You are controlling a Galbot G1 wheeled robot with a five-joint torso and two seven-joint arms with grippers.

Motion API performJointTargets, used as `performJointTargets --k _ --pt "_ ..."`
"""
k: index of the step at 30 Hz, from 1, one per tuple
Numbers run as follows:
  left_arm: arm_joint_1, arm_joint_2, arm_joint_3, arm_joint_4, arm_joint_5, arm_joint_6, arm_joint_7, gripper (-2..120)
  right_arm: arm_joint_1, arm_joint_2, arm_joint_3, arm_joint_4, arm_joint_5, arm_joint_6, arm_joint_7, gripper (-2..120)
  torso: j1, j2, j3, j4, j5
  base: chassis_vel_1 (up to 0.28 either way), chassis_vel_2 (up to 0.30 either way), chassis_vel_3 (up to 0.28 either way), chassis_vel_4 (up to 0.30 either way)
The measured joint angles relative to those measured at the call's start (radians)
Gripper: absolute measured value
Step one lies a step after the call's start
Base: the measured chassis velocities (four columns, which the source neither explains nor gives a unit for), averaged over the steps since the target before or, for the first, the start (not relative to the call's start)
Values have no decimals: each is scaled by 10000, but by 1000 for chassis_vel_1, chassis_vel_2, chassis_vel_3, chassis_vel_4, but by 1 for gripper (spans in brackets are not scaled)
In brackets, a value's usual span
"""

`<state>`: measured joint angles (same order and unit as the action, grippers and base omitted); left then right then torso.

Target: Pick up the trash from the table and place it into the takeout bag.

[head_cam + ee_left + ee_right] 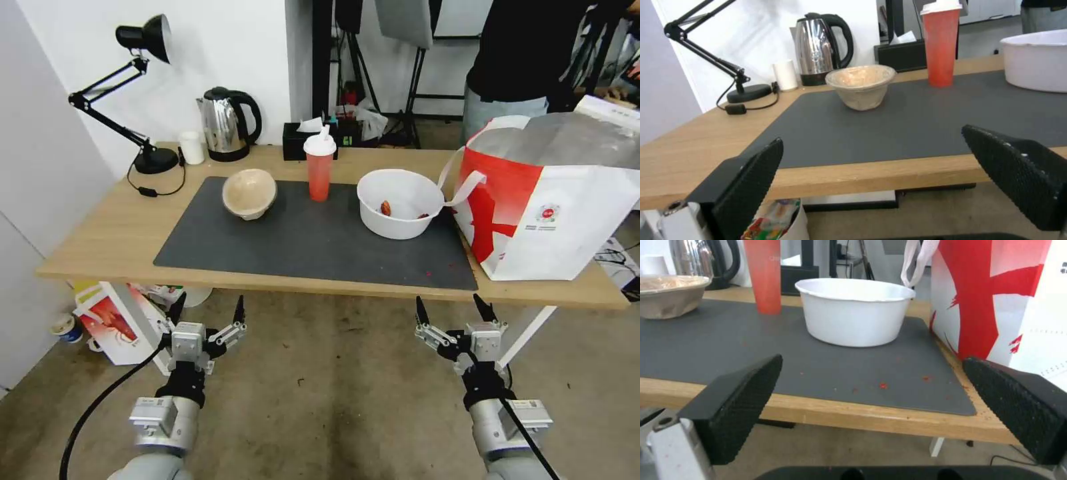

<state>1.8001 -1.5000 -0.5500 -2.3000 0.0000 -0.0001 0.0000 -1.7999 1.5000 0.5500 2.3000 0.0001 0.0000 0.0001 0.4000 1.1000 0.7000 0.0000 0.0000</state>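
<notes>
While both arms are held higher than the tabletop, in front of the near edge of the table (100,247), the left gripper (208,313) and right gripper (452,308) point toward it with fingers spread wide, grasping nothing. On the dark mat (313,240), spaced apart in a row, stand the beige paper bowl (249,193), the red cup (319,168) and the white bowl (399,203) holding red scraps. Bare mat lies between this row and the near edge, with red crumbs (882,385) near its right corner. The takeout bag (567,213) stands at the table's right end, just beside the white bowl, one strap handle (467,188) draped toward the bowl's rim. A lamp (133,100), kettle (227,123) and small white cup (192,147) line the far edge.
</notes>
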Motion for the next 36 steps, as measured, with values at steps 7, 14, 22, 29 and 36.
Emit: performJointTargets --k 7,14,22,29,36 --pt "0 0 0 0 0 0 0 100 0 0 0 0 0 0 0 100 0 0 0 0 0 0 0 0 0" --pt "0 0 0 0 0 0 0 100 0 0 0 0 0 0 0 100 0 0 0 0 0 0 0 0 0" --pt "0 0 0 0 0 0 0 100 0 0 0 0 0 0 0 100 1 0 0 0 0 0 0 0 0" --pt "0 0 0 0 0 0 0 100 0 0 0 0 0 0 0 100 1 0 0 0 0 0 0 0 0" --pt "0 0 0 0 0 0 0 100 0 0 0 0 0 0 0 100 0 0 0 0 0 0 0 0 0"
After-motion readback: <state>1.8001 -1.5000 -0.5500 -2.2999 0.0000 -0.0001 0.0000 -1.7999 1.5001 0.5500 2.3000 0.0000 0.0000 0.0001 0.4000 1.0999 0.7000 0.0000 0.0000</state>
